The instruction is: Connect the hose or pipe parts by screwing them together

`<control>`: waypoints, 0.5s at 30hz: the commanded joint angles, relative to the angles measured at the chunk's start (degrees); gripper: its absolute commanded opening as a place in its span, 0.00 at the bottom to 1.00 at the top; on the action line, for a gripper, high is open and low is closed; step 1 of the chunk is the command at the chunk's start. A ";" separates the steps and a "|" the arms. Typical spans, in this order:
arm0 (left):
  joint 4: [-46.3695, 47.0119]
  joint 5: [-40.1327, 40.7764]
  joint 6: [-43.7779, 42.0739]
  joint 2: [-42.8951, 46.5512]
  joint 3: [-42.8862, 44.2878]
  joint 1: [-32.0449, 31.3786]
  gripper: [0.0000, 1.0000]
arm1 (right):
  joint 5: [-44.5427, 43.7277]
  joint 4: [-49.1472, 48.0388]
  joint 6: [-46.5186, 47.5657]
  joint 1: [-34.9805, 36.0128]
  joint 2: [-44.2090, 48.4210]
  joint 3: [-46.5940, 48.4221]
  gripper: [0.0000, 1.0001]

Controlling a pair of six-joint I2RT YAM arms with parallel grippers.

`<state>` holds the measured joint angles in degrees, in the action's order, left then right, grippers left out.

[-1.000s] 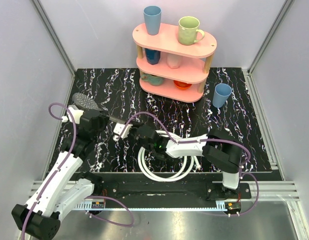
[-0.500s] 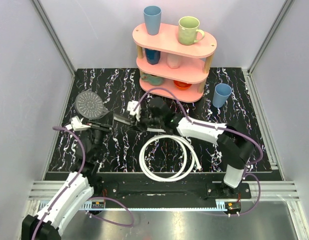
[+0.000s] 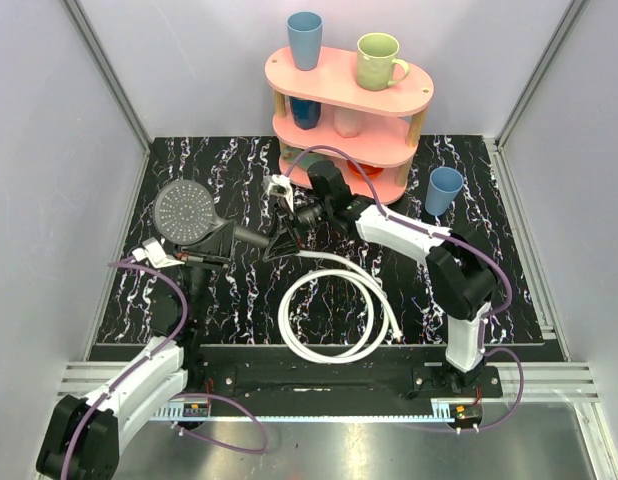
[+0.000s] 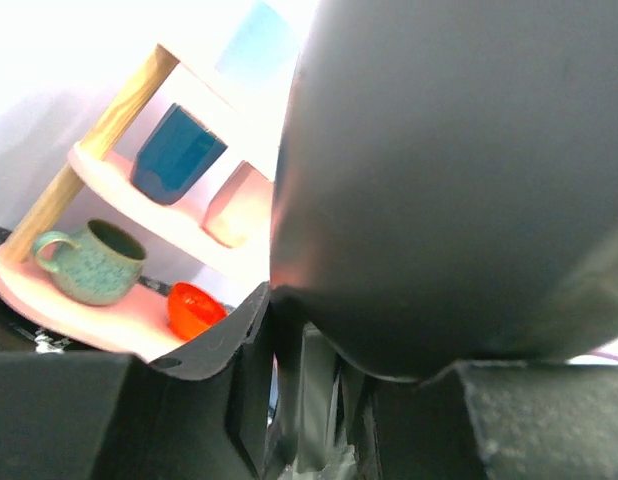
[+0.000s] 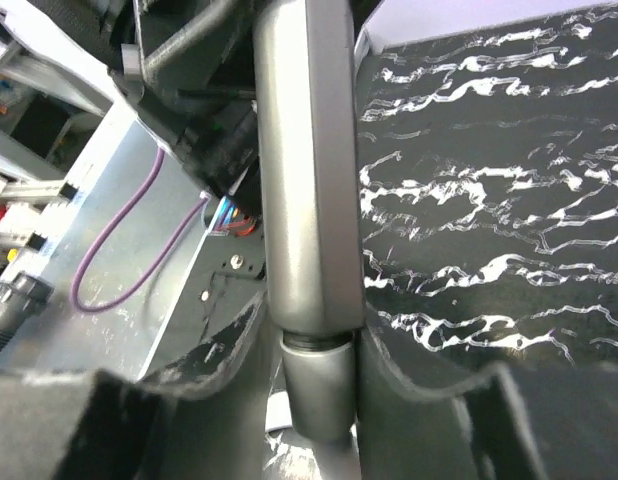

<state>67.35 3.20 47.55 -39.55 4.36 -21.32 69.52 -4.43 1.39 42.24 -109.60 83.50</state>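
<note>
Where the black marbled table (image 3: 469, 250) meets the left wall, item one: shower head (image 3: 184, 210), grey, round face turned up, raised off the surface.
- Its dark handle (image 3: 251, 236) runs rightward to the middle of the table.
- Holder: left gripper (image 3: 217, 243), closed tight on the shower head at the neck, just behind the face. In the left wrist view the grey body (image 4: 449, 170) fills the space between the jaws.

Item two: right gripper (image 3: 282, 240), at the free end of the handle.
- In the right wrist view its fingers (image 5: 419, 400) flank the grey handle (image 5: 307, 170) on both sides, very close. Whether they clamp it cannot be told.

Item three: white hose (image 3: 334, 318), coiled in loops, flat on the table near the front edge.
- One stretch leads up toward the right gripper. Whether its end fitting meets the handle cannot be told.

Other stock:
- pink three-tier shelf (image 3: 389, 95) at the back
- blue cup (image 3: 305, 38) and green mug (image 3: 379, 60) on its top tier
- second blue cup (image 3: 443, 190) on the table, just right of the shelf
</note>
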 commanded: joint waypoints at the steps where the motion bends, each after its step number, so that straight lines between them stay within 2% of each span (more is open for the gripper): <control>1: -6.32 1.53 -1.85 1.84 -0.94 -0.12 0.00 | -5.84 -4.54 -2.28 -3.13 5.96 -0.87 0.52; 2: -15.23 2.59 -1.67 2.89 2.03 -0.12 0.00 | -7.88 -4.63 -1.57 -3.04 6.85 -2.02 0.60; 3: -19.41 5.30 -1.67 4.38 3.62 -0.21 0.00 | -10.08 -4.80 0.44 -3.04 7.73 -3.16 0.75; 5: -27.66 7.86 -1.15 5.18 7.13 -0.21 0.00 | -16.32 -5.24 1.86 -2.86 10.98 -6.94 0.88; 6: -30.50 11.00 -0.36 5.97 8.20 -0.21 0.00 | -18.78 -5.50 3.08 -2.69 13.51 -8.34 0.97; 7: -33.75 12.78 2.26 6.24 10.91 -0.21 0.00 | -25.33 -6.46 3.79 -2.25 14.84 -11.58 0.98; 8: -40.56 14.62 3.50 6.50 12.41 -0.21 0.00 | -28.79 -6.82 5.02 -1.64 16.16 -13.09 1.00; 9: -43.59 16.81 4.21 6.33 14.08 -0.21 0.00 | -32.91 -7.35 8.07 0.37 18.35 -14.58 1.00; 10: -46.41 17.62 5.00 6.07 17.23 -0.21 0.00 | -42.70 -8.74 10.02 1.78 18.98 -17.47 1.00; 12: -54.49 19.55 6.49 4.67 20.50 -0.21 0.00 | -52.07 -10.77 16.24 6.51 20.30 -19.95 1.00; 13: -56.70 19.74 8.77 4.14 23.12 -0.21 0.00 | -60.21 -13.82 18.10 8.02 20.30 -22.31 1.00; 15: -61.19 19.91 10.89 2.82 25.07 -0.21 0.00 | -65.36 -16.30 22.67 10.75 19.52 -23.91 1.00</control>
<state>15.92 18.59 51.75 -35.57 21.63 -21.32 26.87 -13.15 12.36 47.42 -90.15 63.26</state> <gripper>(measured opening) 0.318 0.994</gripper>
